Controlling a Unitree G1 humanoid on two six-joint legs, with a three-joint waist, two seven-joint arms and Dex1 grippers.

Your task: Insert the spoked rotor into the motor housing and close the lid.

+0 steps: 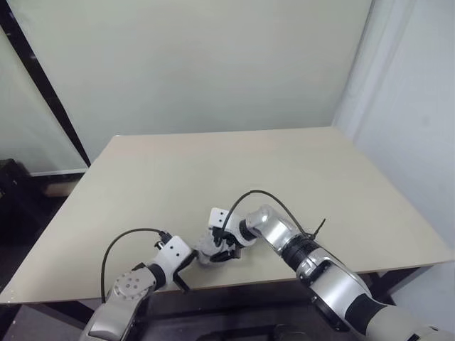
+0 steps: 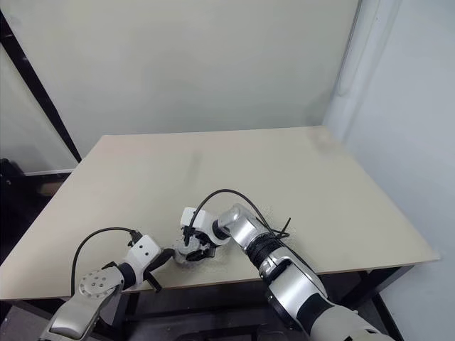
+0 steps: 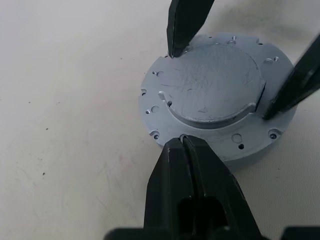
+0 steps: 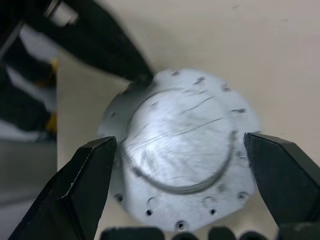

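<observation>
You are looking down at one pale beige table set against a plain wall. Near its front edge sits one round grey metal piece, the motor housing. It rests flat on the table with a smooth, scratched face turned upward. That face has a raised round centre with one straight side, and small holes are dotted around the outer rim. The windings inside cannot be seen from here.

Two robot arms meet at this piece. The left gripper is clenched, its two black fingers pressed together into a single point. That point rests against the rim of the housing on the side facing the left arm.

The right gripper is spread wide, with one black finger on each side of the housing. In the left wrist view, one of its fingertips touches the top face near the rim, and the other sits at the opposite edge. Whether the fingers press on the metal cannot be told.

One black cable loops above each wrist.
</observation>
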